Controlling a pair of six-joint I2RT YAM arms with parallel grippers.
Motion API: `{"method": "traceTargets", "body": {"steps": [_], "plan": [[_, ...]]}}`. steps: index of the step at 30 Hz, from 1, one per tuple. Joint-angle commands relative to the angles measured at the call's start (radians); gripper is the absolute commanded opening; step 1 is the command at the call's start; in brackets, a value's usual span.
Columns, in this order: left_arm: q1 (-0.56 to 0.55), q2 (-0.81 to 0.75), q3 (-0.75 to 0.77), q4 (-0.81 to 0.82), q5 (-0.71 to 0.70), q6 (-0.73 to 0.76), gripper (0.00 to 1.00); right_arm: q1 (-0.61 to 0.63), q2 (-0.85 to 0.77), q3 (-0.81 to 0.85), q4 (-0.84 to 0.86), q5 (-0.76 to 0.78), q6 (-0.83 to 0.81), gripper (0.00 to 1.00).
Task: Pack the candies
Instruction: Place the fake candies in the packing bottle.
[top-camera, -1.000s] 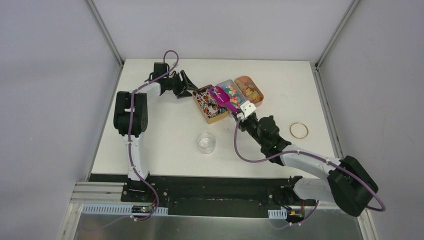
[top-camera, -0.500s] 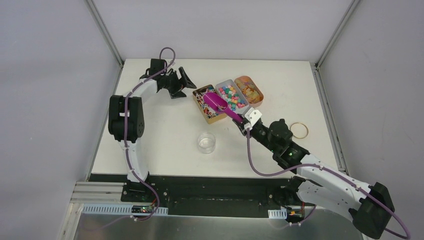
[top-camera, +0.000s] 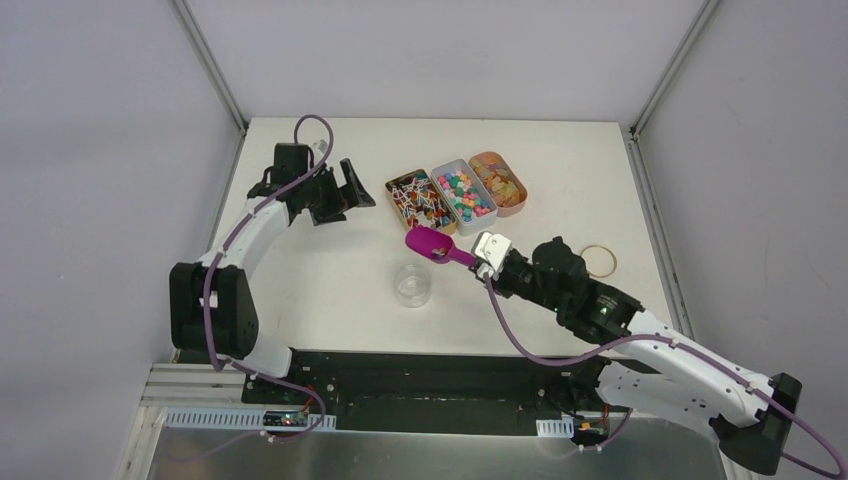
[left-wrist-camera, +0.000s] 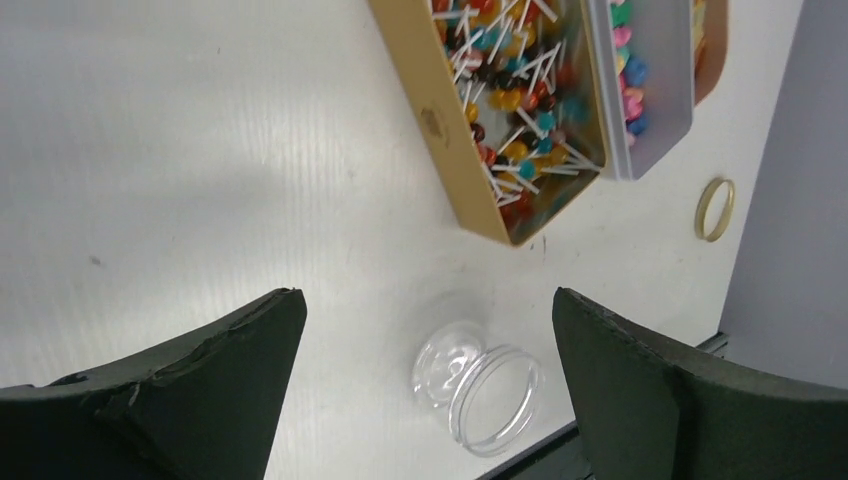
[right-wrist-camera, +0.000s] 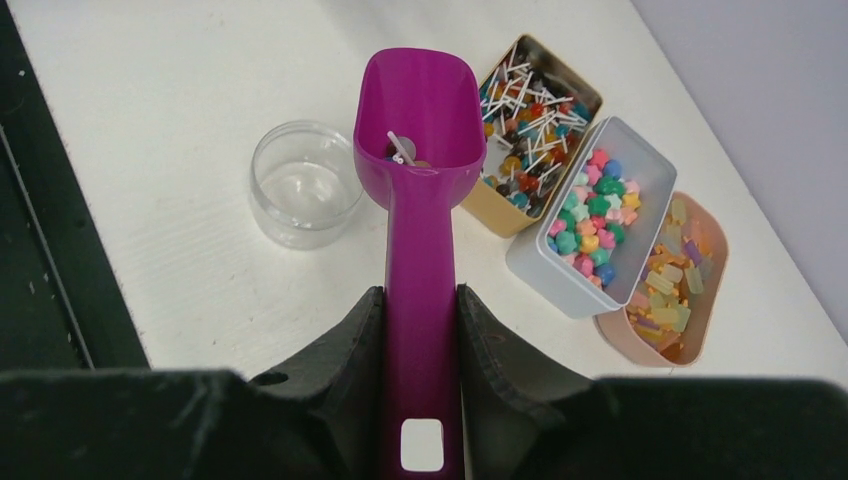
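Note:
Candies on white sticks fill a gold tin. Small coloured candies lie in a grey tin, and yellow ones in a pink tin. My right gripper is shut on the handle of a magenta scoop. A few stick candies sit in the scoop's bowl, which hangs just right of and above a clear jar. My left gripper stands wide open over bare table, left of the gold tin, holding nothing.
A tan ring lies on the table to the right of my right arm. The three tins sit side by side at the back centre. The black table edge runs close to the jar.
My right arm has pulled the scoop out of the gold tin and toward the jar. My left gripper has opened wider and drawn back to the left, away from the tin.

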Motion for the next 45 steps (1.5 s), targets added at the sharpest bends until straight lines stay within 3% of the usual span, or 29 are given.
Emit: {"method": "traceTargets", "body": {"steps": [1, 13, 34, 42, 45], "plan": [[-0.007, -0.138, -0.115, -0.019, -0.081, 0.071, 0.99, 0.019, -0.018, 0.096, -0.167, 0.004, -0.034, 0.0], [-0.007, -0.254, -0.239, -0.079, -0.155, 0.166, 0.99, 0.064, 0.099, 0.219, -0.341, 0.054, -0.045, 0.0], [-0.007, -0.286, -0.235, -0.109, -0.206, 0.177, 0.99, 0.205, 0.245, 0.337, -0.475, 0.168, -0.028, 0.0], [-0.007, -0.289, -0.24, -0.102, -0.186, 0.168, 0.98, 0.214, 0.272, 0.41, -0.522, 0.207, -0.001, 0.0], [-0.008, -0.279, -0.243, -0.073, -0.112, 0.156, 0.97, 0.213, 0.303, 0.467, -0.53, 0.275, 0.042, 0.0]]}}
